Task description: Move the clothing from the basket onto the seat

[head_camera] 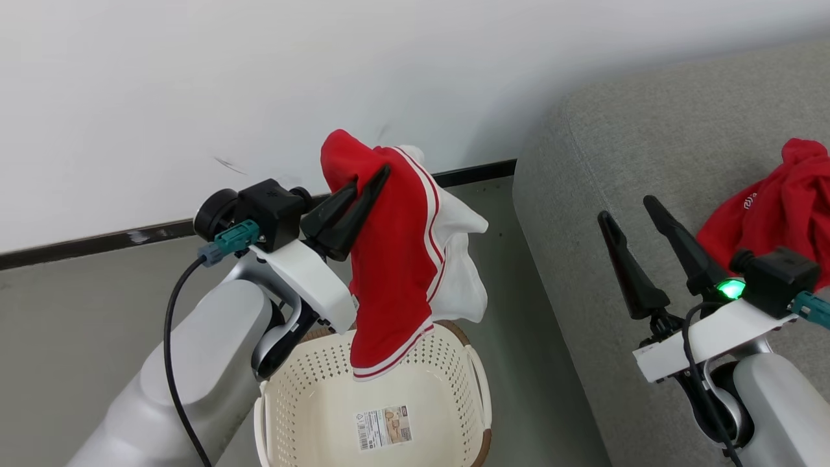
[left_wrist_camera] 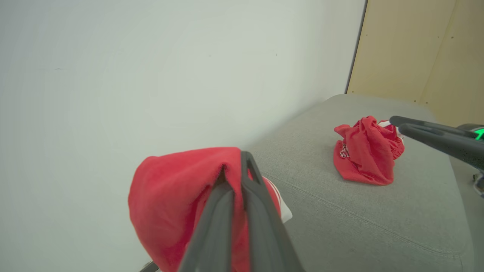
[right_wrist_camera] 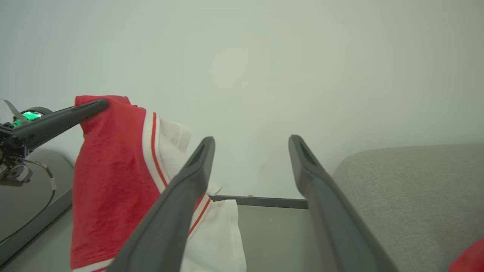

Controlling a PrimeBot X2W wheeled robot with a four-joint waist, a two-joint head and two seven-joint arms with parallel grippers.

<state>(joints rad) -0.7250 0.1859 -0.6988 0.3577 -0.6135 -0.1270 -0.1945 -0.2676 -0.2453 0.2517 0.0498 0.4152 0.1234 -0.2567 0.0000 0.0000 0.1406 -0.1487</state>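
One garment (head_camera: 395, 259) hangs pinched in the left gripper (head_camera: 373, 183) above the basket (head_camera: 305, 389), right gripper (head_camera: 626, 210) spread; shallow pinch might drop it.

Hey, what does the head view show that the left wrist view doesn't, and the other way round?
Head view adds: the laundry basket with its barcode sticker.
Left wrist view adds: a tan panel beyond the grey sofa.
Shared: the left gripper shut on a red-and-white garment, the open right gripper, and that sofa with a crumpled red garment lying on it.
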